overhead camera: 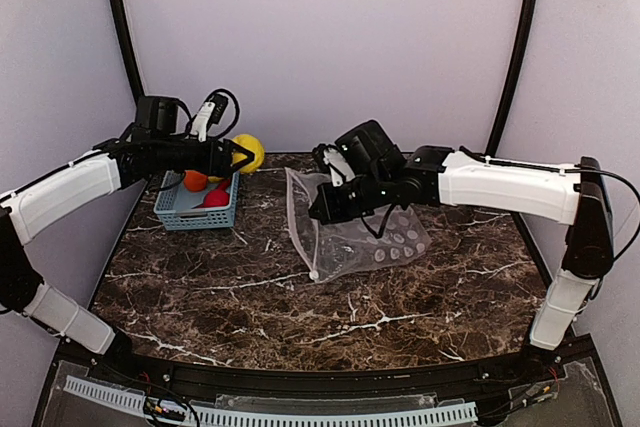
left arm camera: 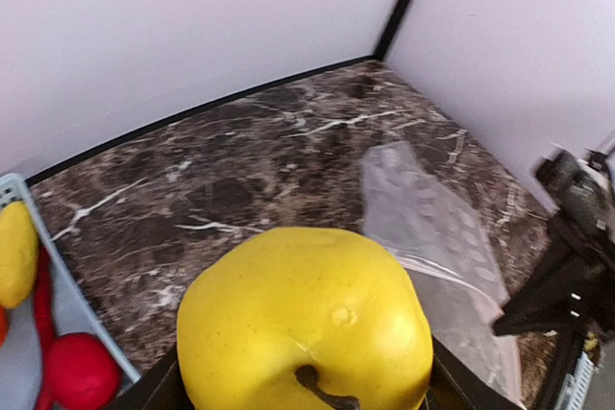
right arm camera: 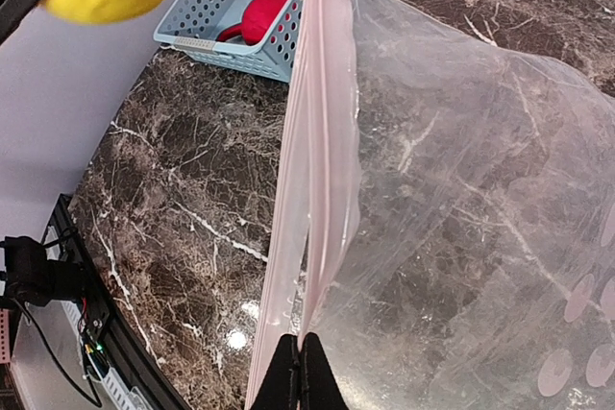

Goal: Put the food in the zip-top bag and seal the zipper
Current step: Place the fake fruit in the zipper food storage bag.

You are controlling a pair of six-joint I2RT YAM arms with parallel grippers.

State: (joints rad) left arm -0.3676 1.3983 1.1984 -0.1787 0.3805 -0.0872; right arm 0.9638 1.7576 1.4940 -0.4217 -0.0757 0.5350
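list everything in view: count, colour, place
round yellow toy fruit with dark stem: 1, yellow, in left tool
blue-grey slatted plastic basket: 1, blue-grey, table's far left
orange toy ball: 1, orange, in basket
round red toy piece: 1, red, in basket
long red toy chili: 1, red, in basket
small yellow toy piece: 1, yellow, in basket
clear dotted plastic zip-top bag: 1, clear, table centre
pale pink zipper strip: 1, pink, along bag's mouth
dark marble-patterned table: 1, brown, underneath
left tool: 1, black, gripping the yellow fruit
right tool: 1, black, shut on bag's mouth edge
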